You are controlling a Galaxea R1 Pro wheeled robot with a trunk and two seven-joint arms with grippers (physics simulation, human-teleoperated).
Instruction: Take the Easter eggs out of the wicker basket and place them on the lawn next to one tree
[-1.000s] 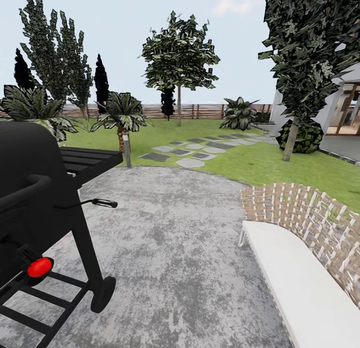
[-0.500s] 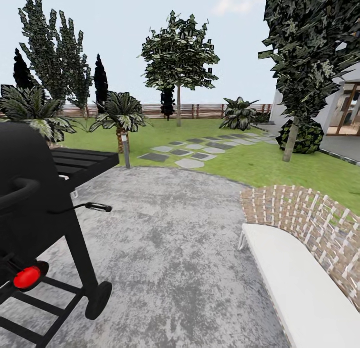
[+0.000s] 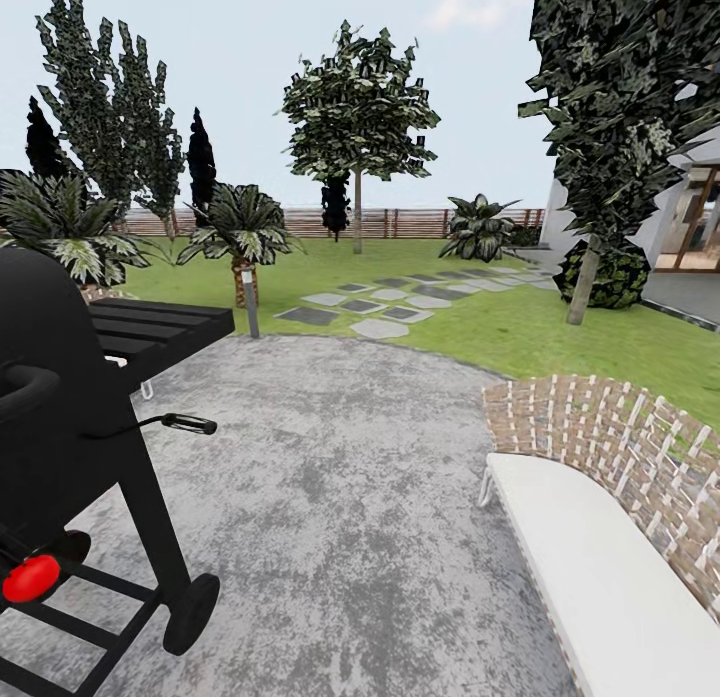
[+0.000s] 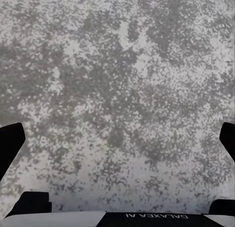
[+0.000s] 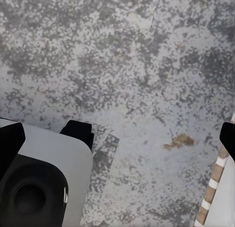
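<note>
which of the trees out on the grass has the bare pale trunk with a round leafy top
The tree standing alone mid-lawn before the fence: thin bare pale trunk, rounded crown. The palms are short; the cypresses are dark from the ground up.

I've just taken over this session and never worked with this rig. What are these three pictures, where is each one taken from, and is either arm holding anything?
The big picture comes from the robot's head camera. It stands on a grey stone patio, with a black grill on its left and a white-cushioned wicker lounger on its right. Ahead lie the lawn, stepping slabs, a fence and a pale-trunked tree.

The other two come from cameras on the wrists, looking down along the fingers. The left end effector is open over bare patio. The right end effector is also open, above patio, with part of the robot's base beside it. Nothing is held.
</note>
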